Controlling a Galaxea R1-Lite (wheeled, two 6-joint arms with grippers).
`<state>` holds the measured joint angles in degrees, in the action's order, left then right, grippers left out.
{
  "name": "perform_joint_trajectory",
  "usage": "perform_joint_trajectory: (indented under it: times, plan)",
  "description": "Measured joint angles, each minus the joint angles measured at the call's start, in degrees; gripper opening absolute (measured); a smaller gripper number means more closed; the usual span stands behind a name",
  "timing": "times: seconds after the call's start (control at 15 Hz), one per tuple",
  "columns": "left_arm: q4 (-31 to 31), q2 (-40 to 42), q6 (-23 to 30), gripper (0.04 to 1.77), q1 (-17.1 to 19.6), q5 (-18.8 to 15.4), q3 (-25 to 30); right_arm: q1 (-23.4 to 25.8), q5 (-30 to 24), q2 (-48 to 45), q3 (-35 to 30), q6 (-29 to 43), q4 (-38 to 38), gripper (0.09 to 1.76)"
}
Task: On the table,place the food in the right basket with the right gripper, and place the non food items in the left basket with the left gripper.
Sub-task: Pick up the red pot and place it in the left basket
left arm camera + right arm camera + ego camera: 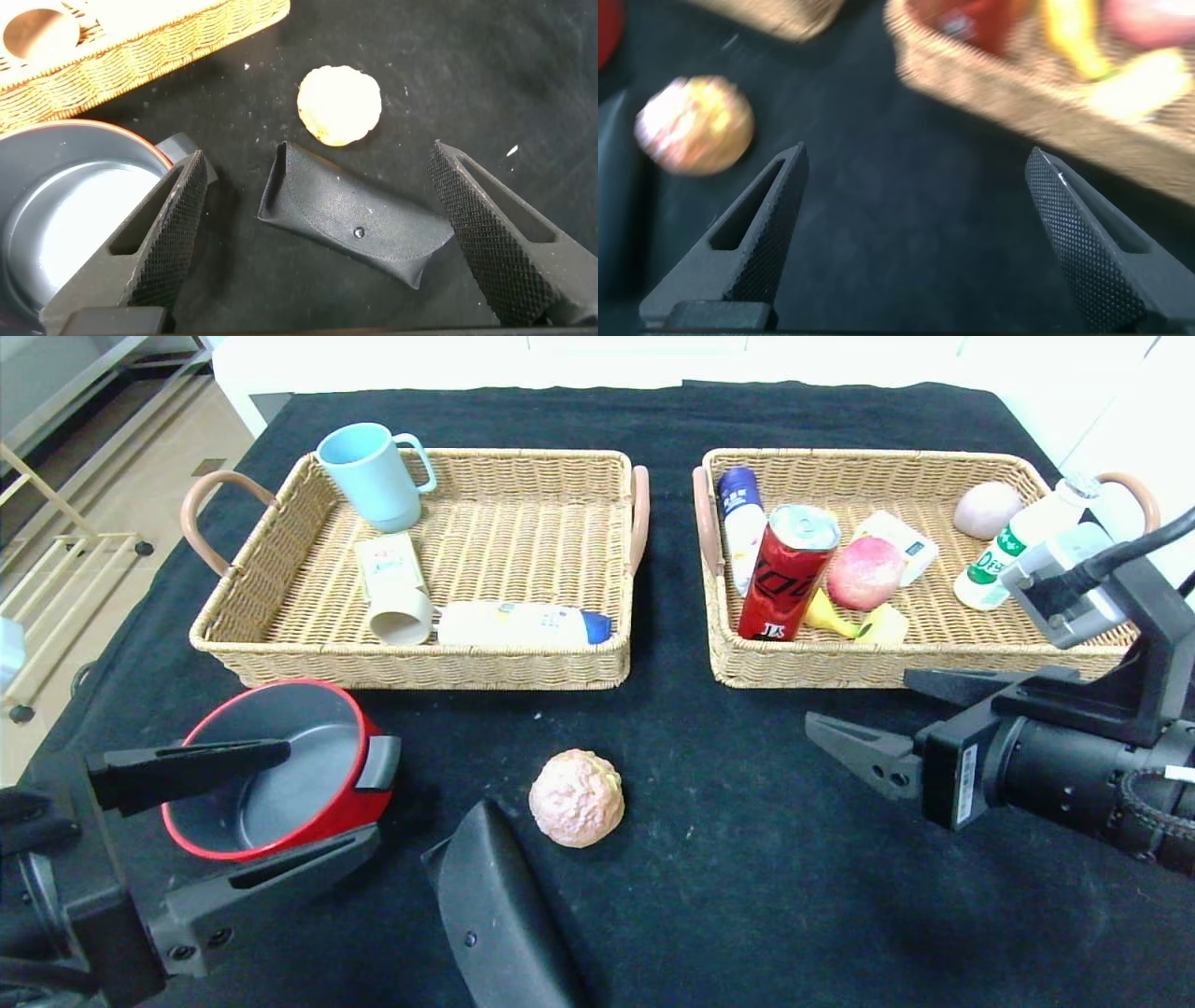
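**Spotter:** What are you lining up on?

**Me:** I'm looking at the pink bun lying on the black worktop, in front of the gap between the two baskets. It's food, so it belongs to the right hand. That hand is hanging wide open and empty in front of the right basket, off to the bun's right, well apart from it.

**Spotter:** And the left side?

**Me:** I'm keeping the left hand spread open and gripping nothing, near the red pot, which sits to the bun's left. The black glasses case is lying just in front of the bun, between the left fingers in the left wrist view.

**Spotter:** How are you planning the pick?

**Me:** I'm thinking of swinging the right hand across until the bun sits centred between the fingers, dropping low, then closing gently; it looks soft and round, so it may squash or roll. I'm also watching the case, close enough to get nudged.
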<state>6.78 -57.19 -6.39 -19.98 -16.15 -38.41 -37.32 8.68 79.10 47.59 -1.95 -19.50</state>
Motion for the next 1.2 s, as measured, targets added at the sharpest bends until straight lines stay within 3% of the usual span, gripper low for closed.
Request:
perform_joint_trajectory:
  times: [0.53, 1.0, 1.2]
  plan:
    - [-0.26, 0.51, -0.09, 1.72, -0.05, 1.13, -0.34, -2.86, -11.2, -1.63, -3.96, -4.5, -0.72, 1.7]
    - [-1.33, 2.23, -0.28, 1.72, 0.56, 8.45, -1.17, 1.38, -20.83, -2.71, -8.2, -6.69, -8.22, 1.7]
    - [-9.73, 1.93, -0.22, 1.72, 0.55, 9.7, -5.0, 3.72, -24.25, -2.38, -13.29, -6.56, -15.93, 1.7]
